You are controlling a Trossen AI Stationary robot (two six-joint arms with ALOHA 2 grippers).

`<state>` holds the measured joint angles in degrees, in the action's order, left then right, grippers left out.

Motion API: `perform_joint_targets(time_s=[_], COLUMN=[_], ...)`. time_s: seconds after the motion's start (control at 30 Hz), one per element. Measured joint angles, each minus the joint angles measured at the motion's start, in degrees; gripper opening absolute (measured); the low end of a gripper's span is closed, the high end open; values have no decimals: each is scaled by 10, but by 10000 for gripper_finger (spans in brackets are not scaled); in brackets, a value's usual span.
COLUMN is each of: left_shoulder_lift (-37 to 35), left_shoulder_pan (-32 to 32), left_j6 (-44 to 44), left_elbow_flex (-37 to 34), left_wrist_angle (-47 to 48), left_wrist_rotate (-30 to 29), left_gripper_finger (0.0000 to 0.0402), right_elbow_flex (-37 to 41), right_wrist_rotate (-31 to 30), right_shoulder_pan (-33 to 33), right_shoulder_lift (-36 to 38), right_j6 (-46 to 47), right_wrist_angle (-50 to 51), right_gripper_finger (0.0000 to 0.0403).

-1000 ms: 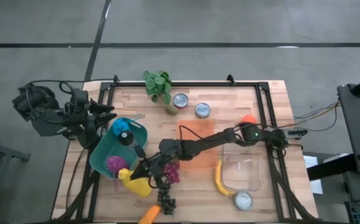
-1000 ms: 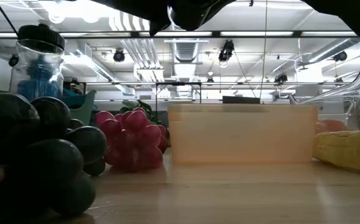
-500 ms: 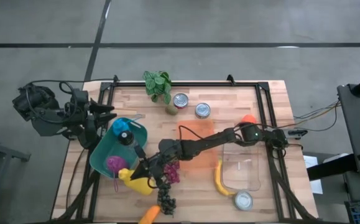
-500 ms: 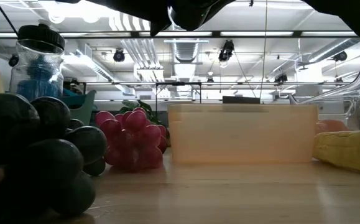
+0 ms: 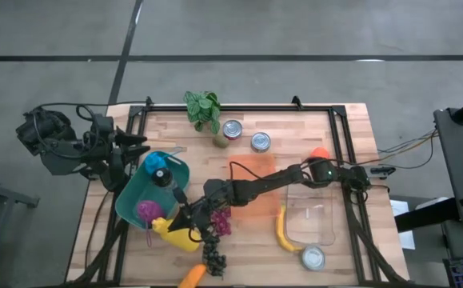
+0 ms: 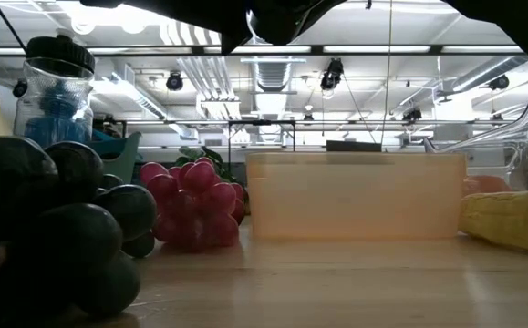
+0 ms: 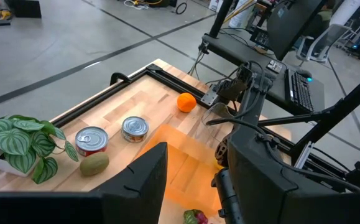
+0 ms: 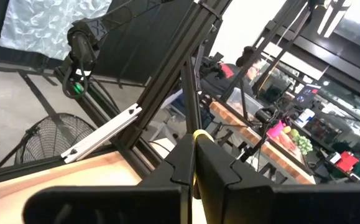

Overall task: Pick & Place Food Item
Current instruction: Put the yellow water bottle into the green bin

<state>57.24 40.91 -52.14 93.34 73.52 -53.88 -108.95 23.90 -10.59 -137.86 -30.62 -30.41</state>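
Yellow food (image 5: 177, 237) has slid only a tiny bit. Up front lie dark grapes (image 6: 45, 228). Behind them, 1 claw, the right claw (image 5: 185, 218), pinches the yellow food tight beside the teal bowl (image 5: 131, 204), maybe to drop it in. Farther off, the left claw (image 5: 139, 145) waits with its fingers apart.

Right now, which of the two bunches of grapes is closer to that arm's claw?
The red-purple grapes, below the right gripper. The dark grapes lie apart, nearer the table's front edge.
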Motion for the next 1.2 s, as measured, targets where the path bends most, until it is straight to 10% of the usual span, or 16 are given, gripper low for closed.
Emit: perform_joint_targets(time_s=[0.73,1.2], left_shoulder_lift=[0,0], left_shoulder_pan=[0,0], left_j6=[0,0], left_elbow_flex=[0,0], left_wrist_angle=[0,0], left_wrist_rotate=[0,0], left_gripper_finger=[173,173], right_elbow_flex=[0,21], right_wrist_rotate=[1,-33], right_shoulder_pan=[-8,-28], right_shoulder_lift=[6,137], right_j6=[21,0], right_wrist_angle=[20,341], right_gripper_finger=[8,8])
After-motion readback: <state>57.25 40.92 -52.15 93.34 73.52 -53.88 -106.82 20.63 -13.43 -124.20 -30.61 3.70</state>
